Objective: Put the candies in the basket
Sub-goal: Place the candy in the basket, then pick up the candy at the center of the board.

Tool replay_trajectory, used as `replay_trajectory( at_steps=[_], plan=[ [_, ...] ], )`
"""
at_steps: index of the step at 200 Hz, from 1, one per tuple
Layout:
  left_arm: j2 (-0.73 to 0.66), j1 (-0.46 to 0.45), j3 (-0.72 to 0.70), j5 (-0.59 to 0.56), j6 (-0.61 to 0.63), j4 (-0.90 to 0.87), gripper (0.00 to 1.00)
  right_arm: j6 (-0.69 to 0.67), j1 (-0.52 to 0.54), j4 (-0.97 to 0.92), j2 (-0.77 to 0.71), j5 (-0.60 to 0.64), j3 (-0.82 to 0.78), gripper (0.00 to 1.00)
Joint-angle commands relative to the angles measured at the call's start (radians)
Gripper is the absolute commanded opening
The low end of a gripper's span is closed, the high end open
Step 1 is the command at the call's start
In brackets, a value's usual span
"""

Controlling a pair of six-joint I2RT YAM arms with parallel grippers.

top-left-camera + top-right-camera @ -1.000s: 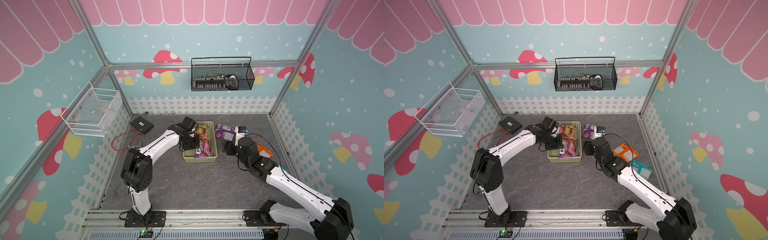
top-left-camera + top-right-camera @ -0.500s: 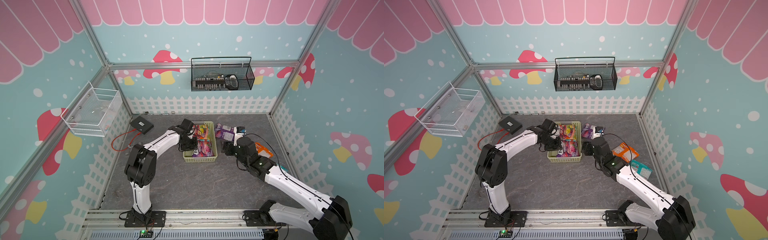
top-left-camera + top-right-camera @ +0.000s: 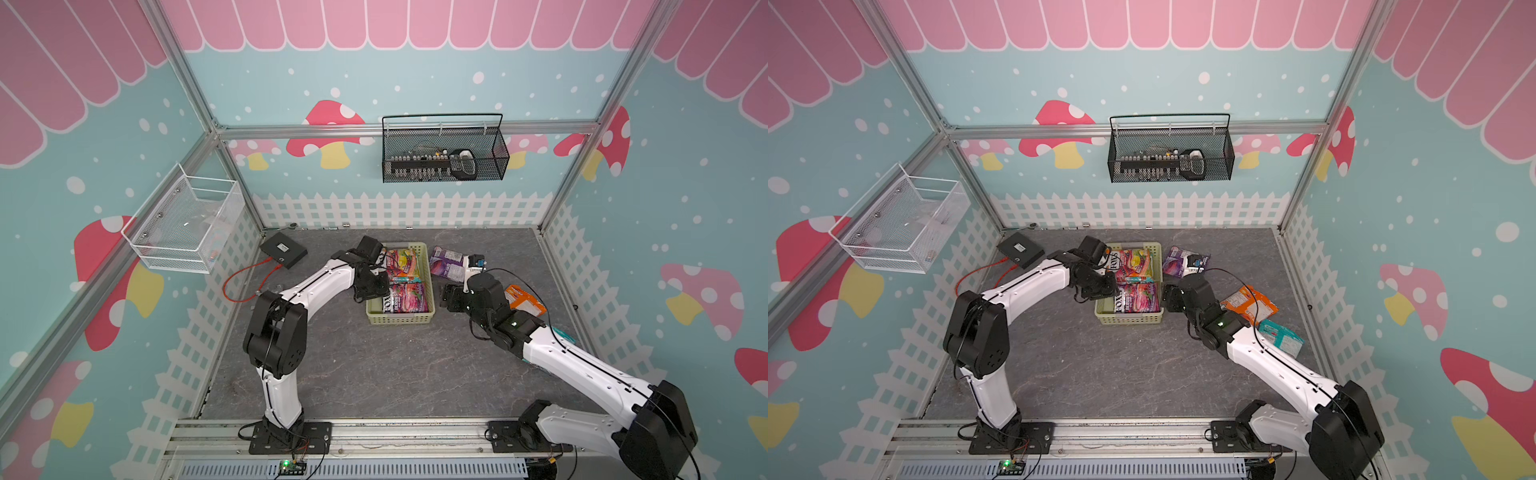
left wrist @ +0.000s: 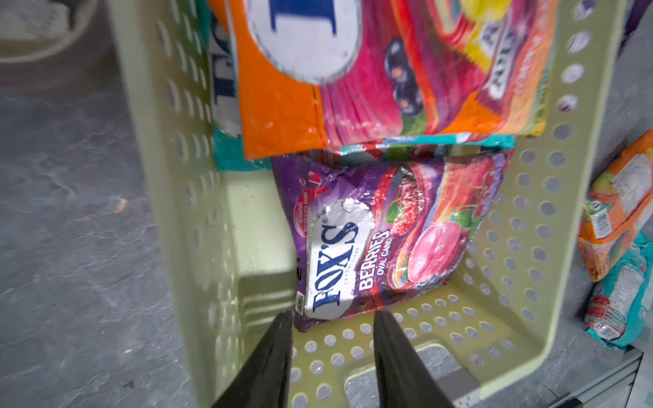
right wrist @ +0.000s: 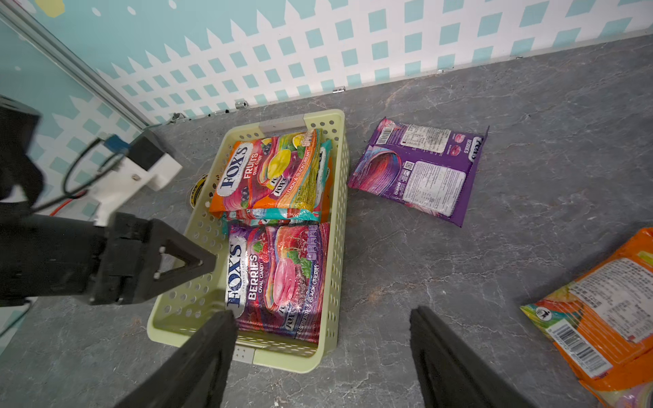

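Left arm [image 3: 320, 279] bends over the basket [image 4: 523, 254], jaws parted, seemingly empty, by the purple bag [image 4: 388, 240]; right jaws gape empty.

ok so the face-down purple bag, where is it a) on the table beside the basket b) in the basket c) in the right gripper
a: the purple bag lies back up on the table, apart from the basket, and the right gripper is open and empty.
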Motion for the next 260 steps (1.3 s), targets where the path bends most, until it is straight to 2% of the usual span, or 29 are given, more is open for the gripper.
replay_trajectory(
  at_steps=[1, 17, 34, 52, 57, 59, 61, 67, 73, 81, 100, 117, 136, 175, 230, 260],
  plan=[
    [-0.103, 0.007, 0.037, -0.060, 0.001, 0.033, 0.42, 0.023, -0.040, -0.030, 0.035, -0.019, 0.013, 0.83],
    [-0.169, 0.008, 0.008, -0.091, 0.014, 0.085, 0.42, -0.010, -0.095, -0.004, 0.074, -0.078, 0.023, 0.82],
    [-0.263, 0.009, -0.052, -0.113, 0.036, 0.175, 0.43, -0.051, -0.173, 0.039, 0.136, -0.194, 0.042, 0.80],
    [-0.396, 0.012, -0.173, -0.091, 0.079, 0.325, 0.50, -0.086, -0.250, 0.062, 0.227, -0.269, 0.080, 0.76],
    [-0.439, 0.013, -0.213, -0.071, 0.095, 0.377, 0.56, -0.098, -0.267, 0.063, 0.255, -0.275, 0.096, 0.75],
    [-0.455, 0.013, -0.230, -0.066, 0.100, 0.398, 0.61, -0.103, -0.273, 0.065, 0.262, -0.273, 0.102, 0.74],
    [-0.473, 0.013, -0.249, -0.062, 0.103, 0.419, 0.72, -0.106, -0.278, 0.066, 0.276, -0.270, 0.108, 0.73],
    [-0.524, 0.013, -0.302, -0.052, 0.114, 0.480, 0.87, -0.113, -0.291, 0.073, 0.309, -0.256, 0.122, 0.71],
    [-0.570, 0.015, -0.352, -0.038, 0.124, 0.533, 0.95, -0.112, -0.308, 0.082, 0.341, -0.247, 0.133, 0.68],
    [-0.620, 0.017, -0.407, -0.023, 0.137, 0.592, 0.99, -0.108, -0.333, 0.100, 0.383, -0.259, 0.146, 0.63],
    [-0.687, 0.017, -0.475, -0.017, 0.161, 0.631, 0.99, -0.090, -0.405, 0.172, 0.467, -0.313, 0.161, 0.54],
    [-0.721, 0.045, -0.514, 0.008, 0.190, 0.633, 0.99, -0.101, -0.447, 0.187, 0.552, -0.325, 0.219, 0.54],
    [-0.756, 0.047, -0.566, 0.028, 0.223, 0.638, 0.99, -0.113, -0.478, 0.165, 0.655, -0.348, 0.308, 0.54],
    [-0.779, 0.049, -0.651, 0.054, 0.256, 0.638, 0.99, -0.080, -0.526, 0.201, 0.805, -0.422, 0.391, 0.53],
    [-0.751, 0.049, -0.695, 0.190, 0.313, 0.640, 0.99, -0.064, -0.544, 0.197, 0.924, -0.462, 0.483, 0.52],
    [-0.732, 0.050, -0.699, 0.206, 0.322, 0.643, 0.99, -0.067, -0.544, 0.203, 0.947, -0.480, 0.494, 0.48]
  ],
)
